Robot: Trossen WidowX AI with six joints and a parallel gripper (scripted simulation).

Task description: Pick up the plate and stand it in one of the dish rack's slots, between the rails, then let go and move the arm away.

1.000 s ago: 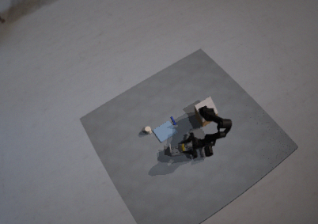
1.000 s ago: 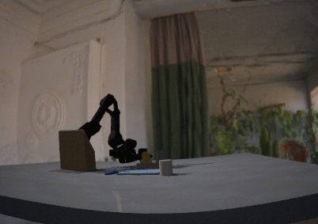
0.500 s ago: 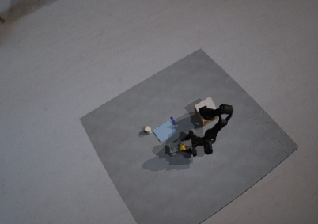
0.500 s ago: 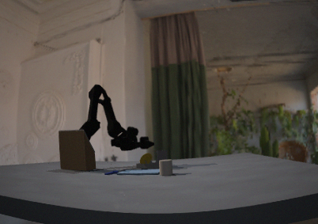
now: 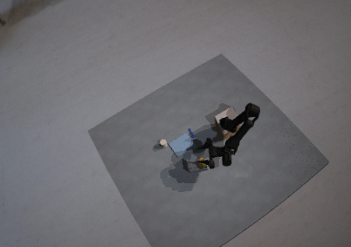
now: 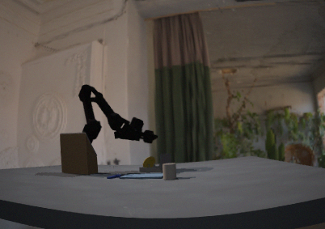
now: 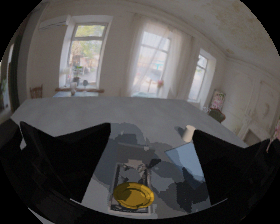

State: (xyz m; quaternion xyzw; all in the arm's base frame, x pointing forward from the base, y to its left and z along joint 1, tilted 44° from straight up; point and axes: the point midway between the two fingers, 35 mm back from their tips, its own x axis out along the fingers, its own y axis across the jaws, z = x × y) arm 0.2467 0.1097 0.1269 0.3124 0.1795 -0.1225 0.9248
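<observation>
The yellow plate [image 5: 202, 164] [image 6: 149, 162] [image 7: 133, 195] is in the grey dish rack [image 5: 190, 167] [image 6: 150, 170]. In the exterior view it stands on edge with its upper part above the rack's base, and it looks somewhat tilted. Its lower edge is hidden, so I cannot tell exactly how it sits between the rails. My gripper [image 5: 202, 154] [image 6: 155, 137] [image 7: 153, 131] is open and empty. It is raised above the rack and plate and apart from both. In the wrist view the plate shows low between the wide-open fingers.
A light blue flat board [image 5: 181, 144] [image 6: 141, 175] [image 7: 183, 159] lies beside the rack, with a blue pen-like thing [image 5: 191, 133] [image 6: 114, 176] at its edge. A pale cylinder [image 5: 162, 143] [image 6: 170, 171] [image 7: 189, 133] stands beyond the board. A brown box [image 6: 77, 154] stands near the arm.
</observation>
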